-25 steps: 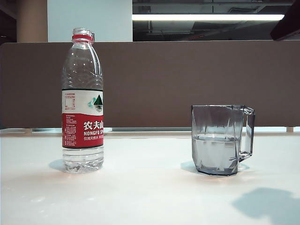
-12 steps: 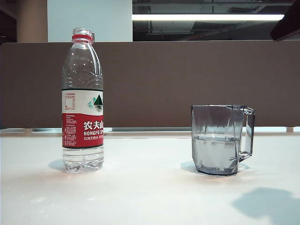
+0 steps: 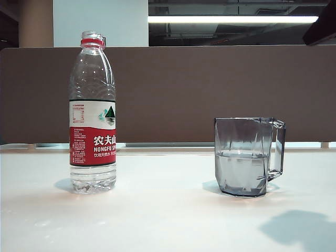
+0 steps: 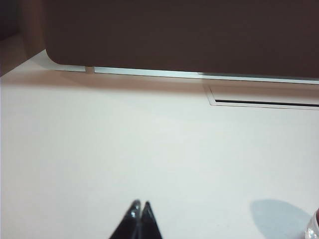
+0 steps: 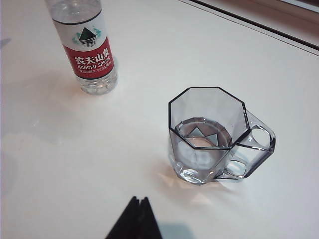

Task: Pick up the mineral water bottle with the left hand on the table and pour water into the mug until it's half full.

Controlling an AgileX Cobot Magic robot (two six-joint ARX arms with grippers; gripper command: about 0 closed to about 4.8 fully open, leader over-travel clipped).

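Wide brown fabric-look partition panel (image 3: 184, 94): spans the full width behind the tabletop, upright, top edge level. Pale strip of light metal trim (image 3: 168, 145): runs along the partition's foot. Long white fluorescent ceiling light (image 3: 232, 19): lit, horizontal, above the partition. Pale blue-white wall section (image 3: 100, 21): above the partition, beside a tan round column (image 3: 35, 23). Dark ceiling with beams (image 3: 226, 34): around the light. Narrow dark slot (image 4: 264, 103): in a pale recessed frame near the partition.
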